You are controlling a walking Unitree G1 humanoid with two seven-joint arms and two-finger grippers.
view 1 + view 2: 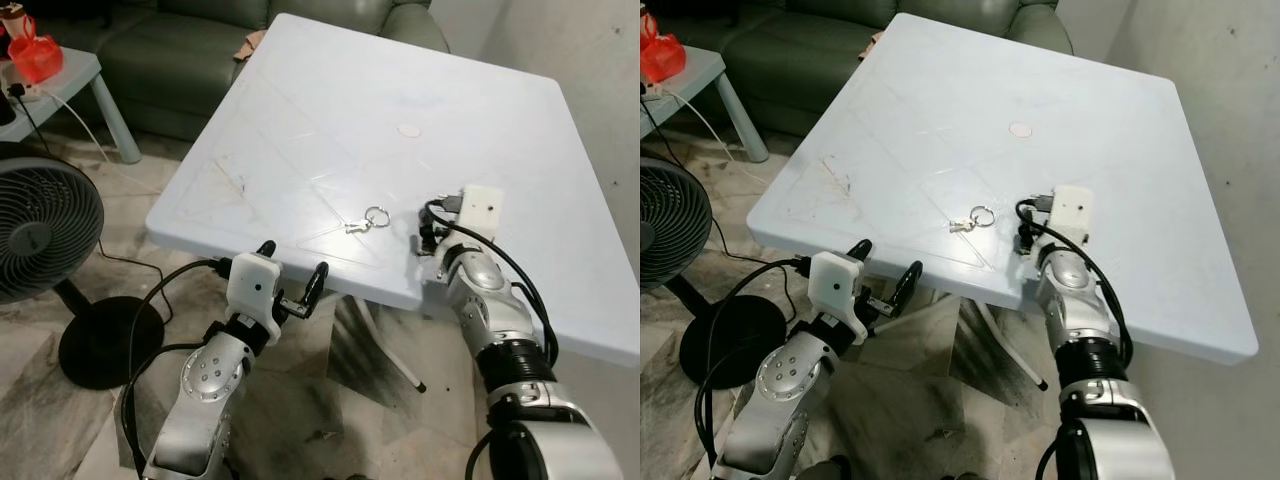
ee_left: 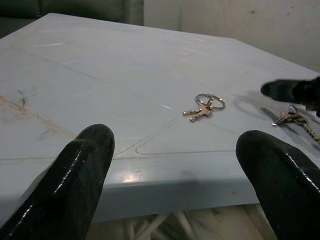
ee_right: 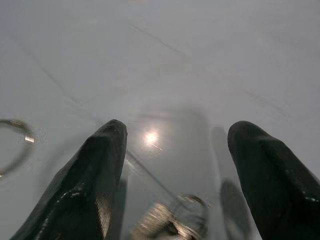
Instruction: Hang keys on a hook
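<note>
Keys (image 1: pixel 367 220) lie on table (image 1: pixel 330 110), near its front edge. Sofa (image 1: pixel 200 50) behind table. Standing fan (image 1: pixel 40 235) left of table; side table (image 1: pixel 75 75) behind fan.

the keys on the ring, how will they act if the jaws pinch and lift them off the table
The keys lie flat and thin on the smooth table, so they will probably slide before lifting. Loose on their ring, they would likely dangle and swing.
</note>
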